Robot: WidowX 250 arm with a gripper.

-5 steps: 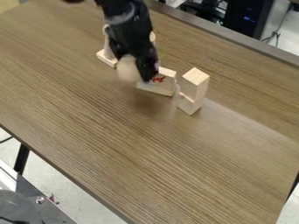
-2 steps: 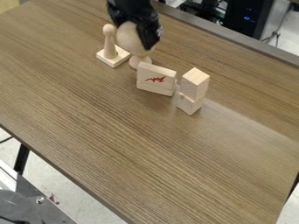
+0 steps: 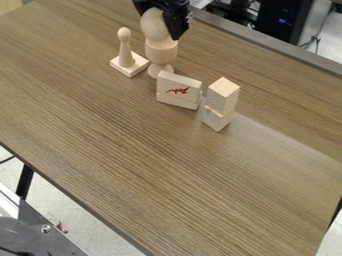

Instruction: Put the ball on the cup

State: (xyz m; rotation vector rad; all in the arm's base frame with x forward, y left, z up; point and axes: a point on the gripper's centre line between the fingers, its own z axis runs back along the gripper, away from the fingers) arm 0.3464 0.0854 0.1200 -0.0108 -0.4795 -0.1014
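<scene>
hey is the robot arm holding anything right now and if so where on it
The end effector appears to be holding the ball by its upper part and sides.

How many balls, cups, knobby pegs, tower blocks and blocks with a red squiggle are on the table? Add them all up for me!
Balls: 1
Cups: 1
Knobby pegs: 1
Tower blocks: 2
Red-squiggle blocks: 1
Total: 6

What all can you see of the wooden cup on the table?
The cup looks like plain, pale wood, goblet-shaped: a wide round bowl above a narrow waist and a round foot. It stands upright on the table, behind the red-marked block. The ball hides its opening; whether they touch, I can't tell.
</scene>
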